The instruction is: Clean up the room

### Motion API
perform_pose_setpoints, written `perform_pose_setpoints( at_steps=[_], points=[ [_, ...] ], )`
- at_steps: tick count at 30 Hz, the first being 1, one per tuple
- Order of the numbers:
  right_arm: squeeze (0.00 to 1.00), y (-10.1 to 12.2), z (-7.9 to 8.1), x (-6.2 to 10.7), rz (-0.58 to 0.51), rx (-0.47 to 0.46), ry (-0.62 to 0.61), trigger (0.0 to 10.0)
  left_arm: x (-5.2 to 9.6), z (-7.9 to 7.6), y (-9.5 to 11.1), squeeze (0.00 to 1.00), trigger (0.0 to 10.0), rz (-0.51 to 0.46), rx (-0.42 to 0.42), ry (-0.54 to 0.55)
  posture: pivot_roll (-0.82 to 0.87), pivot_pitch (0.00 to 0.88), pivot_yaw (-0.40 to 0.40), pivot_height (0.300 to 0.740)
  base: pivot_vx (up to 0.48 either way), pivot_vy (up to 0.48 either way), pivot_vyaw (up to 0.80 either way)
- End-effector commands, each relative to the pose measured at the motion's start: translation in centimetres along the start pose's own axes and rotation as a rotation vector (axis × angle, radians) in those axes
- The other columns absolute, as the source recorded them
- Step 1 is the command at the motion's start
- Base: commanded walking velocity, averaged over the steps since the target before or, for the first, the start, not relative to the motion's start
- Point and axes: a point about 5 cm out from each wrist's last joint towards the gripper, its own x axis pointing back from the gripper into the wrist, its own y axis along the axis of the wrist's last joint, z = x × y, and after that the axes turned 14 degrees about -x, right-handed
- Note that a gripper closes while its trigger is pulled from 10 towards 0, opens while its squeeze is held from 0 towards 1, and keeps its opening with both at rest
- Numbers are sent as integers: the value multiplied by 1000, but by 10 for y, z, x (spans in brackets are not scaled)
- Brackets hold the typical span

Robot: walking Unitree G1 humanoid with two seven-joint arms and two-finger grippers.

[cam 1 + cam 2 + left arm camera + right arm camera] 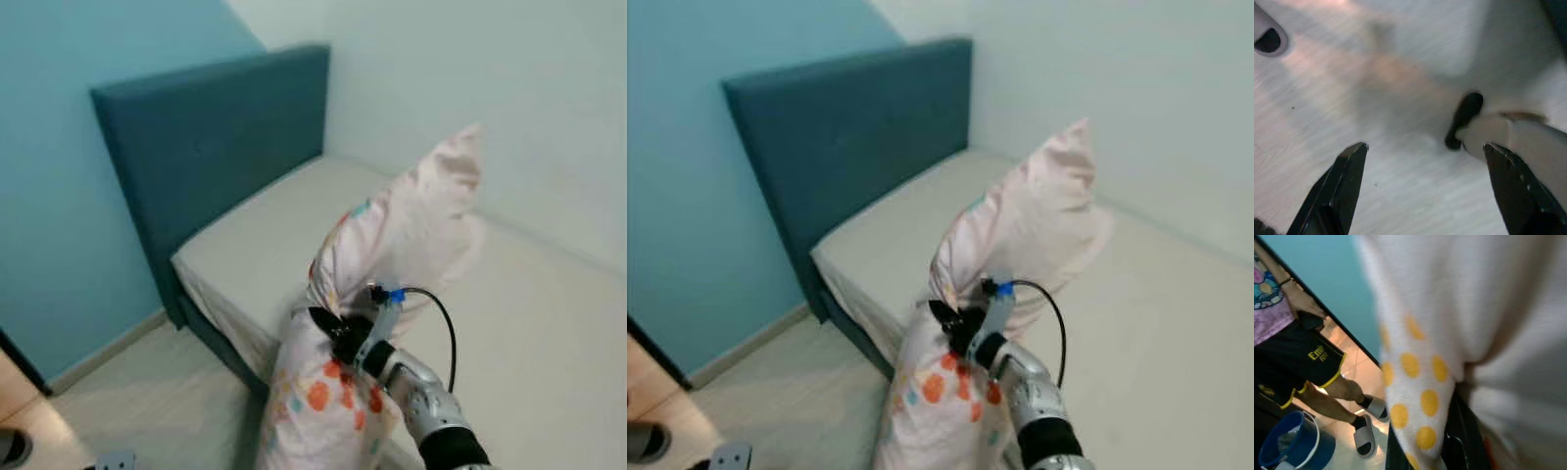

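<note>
Right gripper (338,331) closest of all, up in front of the bed (549,323), black fingers pinched shut on one pillow (392,264). Pillow white with orange and blue dots, bunched in the middle where the fingers hold it. Top corner sticking up over the bed, bottom half hanging down by the near corner of the bed. One black cable (446,328) looping off the wrist. One bed, pale and bare on top, with one dark blue headboard (211,157) at its far end, against the light blue wall (49,215).

Left gripper (1425,191) hanging low over the pale floor (1400,98), two black fingers (1347,181) spread wide apart, holding nothing.

One person (1298,357) standing by the doorway, in black shorts and two grey slippers (1364,435). One blue bucket (1295,445) on the floor beside the slippers.
</note>
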Motion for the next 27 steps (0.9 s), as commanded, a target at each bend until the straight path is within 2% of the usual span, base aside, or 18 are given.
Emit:
perform_pose_setpoints(
  at_steps=[1, 8, 16, 24, 27],
  points=[
    [0, 10, 8, -5, -45, 11, 39, 10000, 0, -1, 2, 0, 10000, 0, -6, -4, 83, 0, -85, 740, 0, 0, 800],
    [0, 19, -1, -2, -95, 6, -26, 10000, -1, -4, 3, 0, 10000, -7, -22, -17, 79, 0, -85, 740, 0, 0, 800],
    [0, 43, -19, 10, -238, -50, -151, 10000, -1, -14, 7, 0, 10000, -24, -43, -53, 64, 0, -92, 740, 0, 0, 799],
    [0, 51, -25, 15, -304, -81, -199, 10000, -1, -16, 9, 0, 10000, -29, -47, -57, 61, 0, -89, 740, 0, 0, 789],
    [0, 65, -35, 23, -402, -81, -302, 10000, -1, -18, 12, 0, 10000, -36, -58, -62, 54, 0, -86, 740, 0, 0, 258]
  ],
)
